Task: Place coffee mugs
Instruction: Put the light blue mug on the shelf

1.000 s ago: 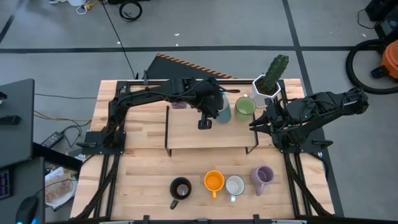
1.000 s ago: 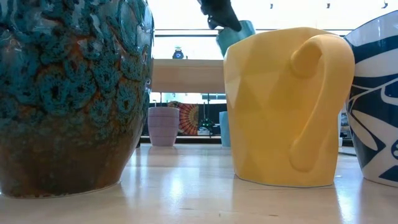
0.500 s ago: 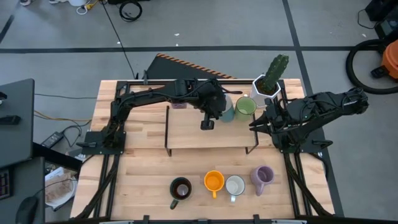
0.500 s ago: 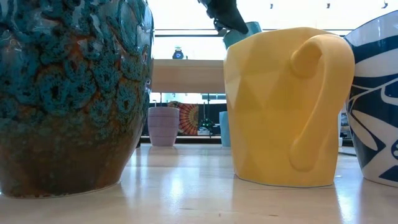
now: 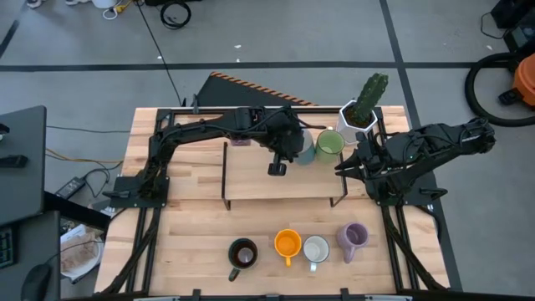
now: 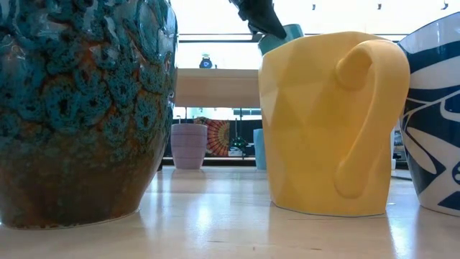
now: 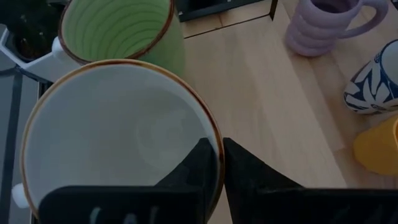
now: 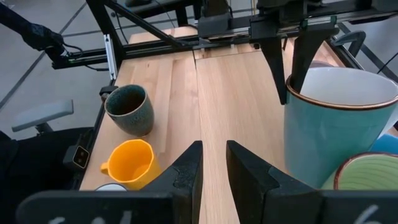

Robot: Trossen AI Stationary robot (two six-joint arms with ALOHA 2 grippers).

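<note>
For a few seconds, your left gripper has carried the blue mug, jaws clamped on its rim, beside the green mug on the shelf. Right gripper: narrowly parted, idle. Four mugs remain on the counter in front of the shelf.

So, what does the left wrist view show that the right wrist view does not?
Only the left wrist view shows the lavender mug.

Only the right wrist view shows the dark mug and the right gripper, open and holding nothing.

Both show the blue mug, the green mug beside it, the orange mug, the rim of the blue-and-white patterned mug, and the left gripper shut on the blue mug's rim, one finger inside and one outside.
</note>
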